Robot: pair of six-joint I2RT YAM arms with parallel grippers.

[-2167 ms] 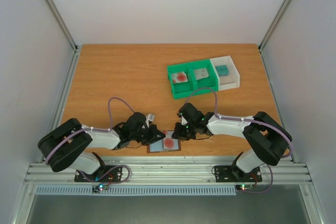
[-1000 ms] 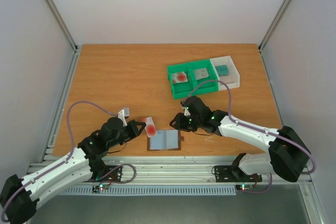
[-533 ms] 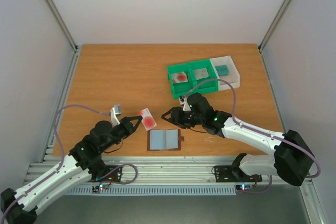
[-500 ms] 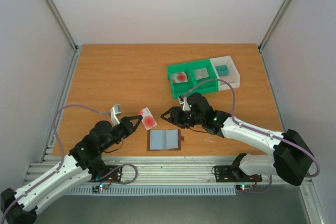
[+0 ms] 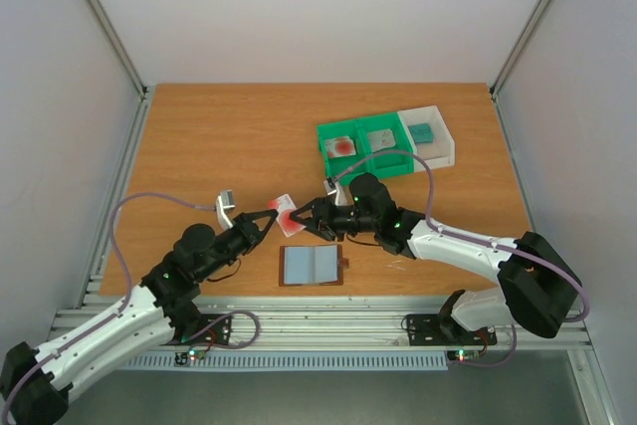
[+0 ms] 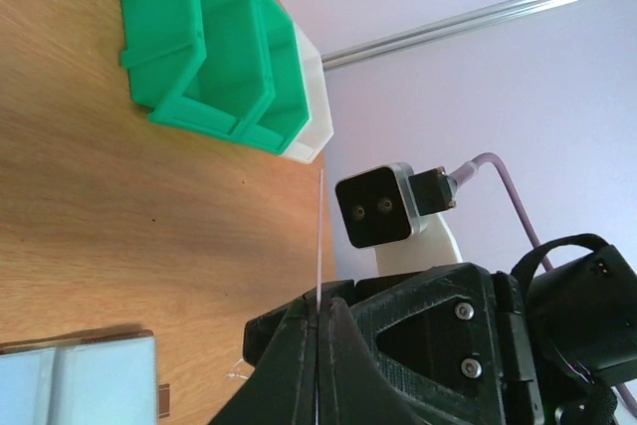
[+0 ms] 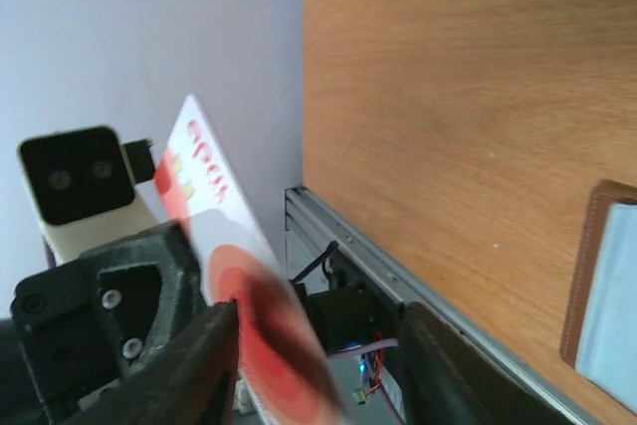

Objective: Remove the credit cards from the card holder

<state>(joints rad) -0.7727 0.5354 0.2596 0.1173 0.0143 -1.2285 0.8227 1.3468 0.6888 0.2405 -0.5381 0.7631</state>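
The card holder (image 5: pixel 312 266) lies open and flat near the table's front edge, its grey-blue inner faces up. My left gripper (image 5: pixel 276 215) is shut on the pale card with the red blot (image 5: pixel 286 209) and holds it in the air above and left of the holder. In the left wrist view the card (image 6: pixel 319 236) shows edge-on, pinched between the shut jaws (image 6: pixel 319 314). My right gripper (image 5: pixel 308 217) is open right beside the card. In the right wrist view the card (image 7: pixel 214 236) stands between the open fingers (image 7: pixel 212 360), close to the left one.
A green two-compartment tray (image 5: pixel 350 168) at the back right holds a red-blotted card (image 5: pixel 341 145) and a grey card (image 5: pixel 381 138). The white tray (image 5: pixel 445 151) joined to it holds a teal card (image 5: pixel 422 132). The two grippers are nearly touching.
My left gripper has lifted the red-blotted card off the holder and carried it up and to the left. My right gripper has moved left to meet it.
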